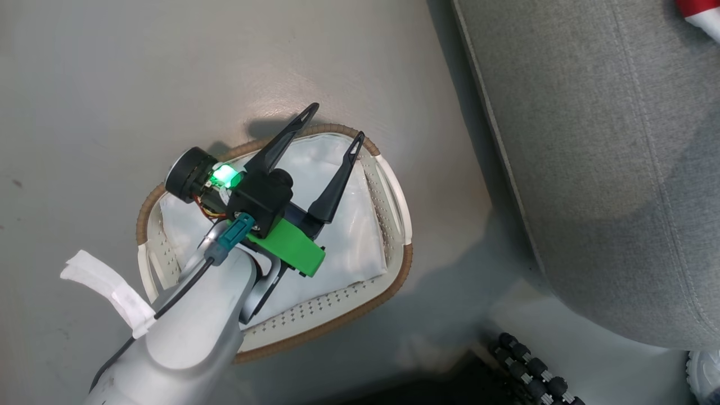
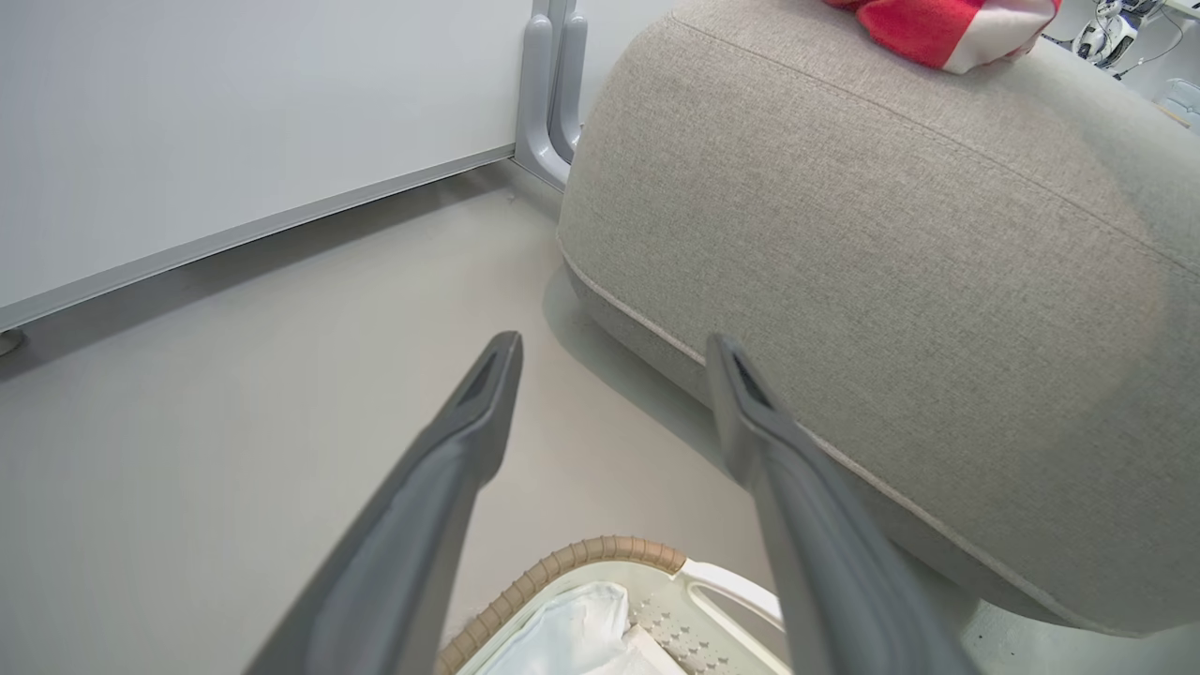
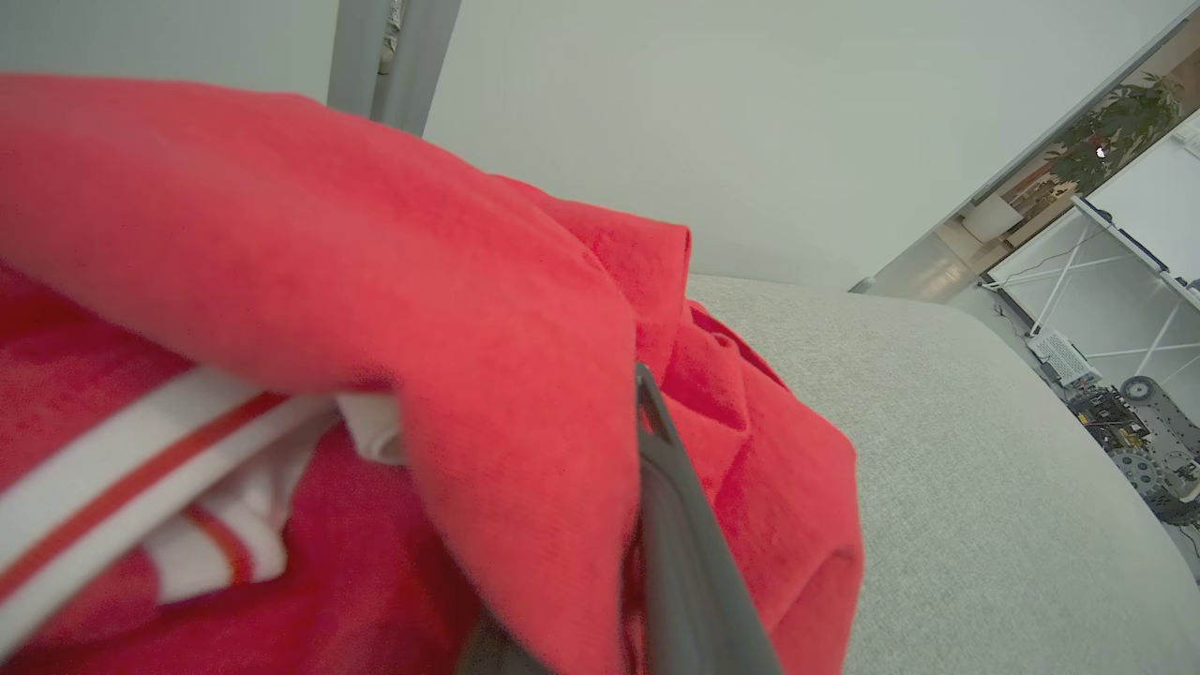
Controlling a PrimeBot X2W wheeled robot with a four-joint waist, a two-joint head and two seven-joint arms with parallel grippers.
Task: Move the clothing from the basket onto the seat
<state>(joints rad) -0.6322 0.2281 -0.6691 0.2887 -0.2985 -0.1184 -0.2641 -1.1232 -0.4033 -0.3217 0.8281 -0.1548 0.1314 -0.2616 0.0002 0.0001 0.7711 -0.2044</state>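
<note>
Left tool (image 1: 336,121) hung over the basket (image 1: 315,308), released, both dark fingers spread wide with nothing between them. In the head view its tips pointed over the basket's far rim, toward the floor (image 1: 112,84).

The basket sat on the floor just beside the seat (image 1: 590,169), apart from it. The white liner (image 1: 360,225) lay crumpled inside and showed under the left arm. A strip of white tape or fabric hung off the pale forearm at lower left.

The left wrist view looked past the open left tool (image 2: 614,345) at bare floor (image 2: 234,422) and the seat's rounded side (image 2: 891,281). The basket's woven rim (image 2: 562,558) and a corner of the liner (image 2: 572,637) showed at the bottom edge. A white wall panel (image 2: 234,112) on a grey foot stood behind.

Right tool (image 3: 647,403) was clenched shut and up on the seat (image 3: 984,469), buried in the clothing (image 3: 469,328). Only one finger showed – red fabric draped over the rest – so it was probably pinched on the fabric, though the contact itself was hidden.

The clothing lay bunched on top of the seat, red with white stripes and trim. The head view caught a corner of it (image 1: 700,14) at top right, and the left wrist view saw it (image 2: 937,28) on the seat's upper surface, well apart from the basket. More robot hardware and a plant sat far off in the right wrist view's background, too small to detail.
</note>
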